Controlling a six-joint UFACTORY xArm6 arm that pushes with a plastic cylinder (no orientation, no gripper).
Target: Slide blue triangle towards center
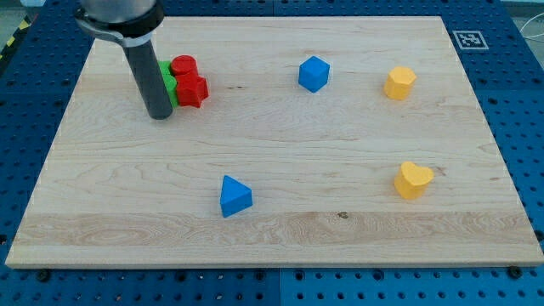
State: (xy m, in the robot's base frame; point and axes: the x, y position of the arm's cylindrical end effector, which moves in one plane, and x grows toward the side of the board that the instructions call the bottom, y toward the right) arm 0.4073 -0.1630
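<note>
Rod [146,72] hiding green block [169,82], my tip [160,115] beside

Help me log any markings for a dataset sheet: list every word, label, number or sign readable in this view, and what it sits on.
No readable words, brands or numbers anywhere.
Only sign: a black-and-white square marker at the board's top-right corner; a pattern, not text.
Yellow-black striping at the view's top-left edge; no lettering.
The blocks and my tip carry no markings.
</note>
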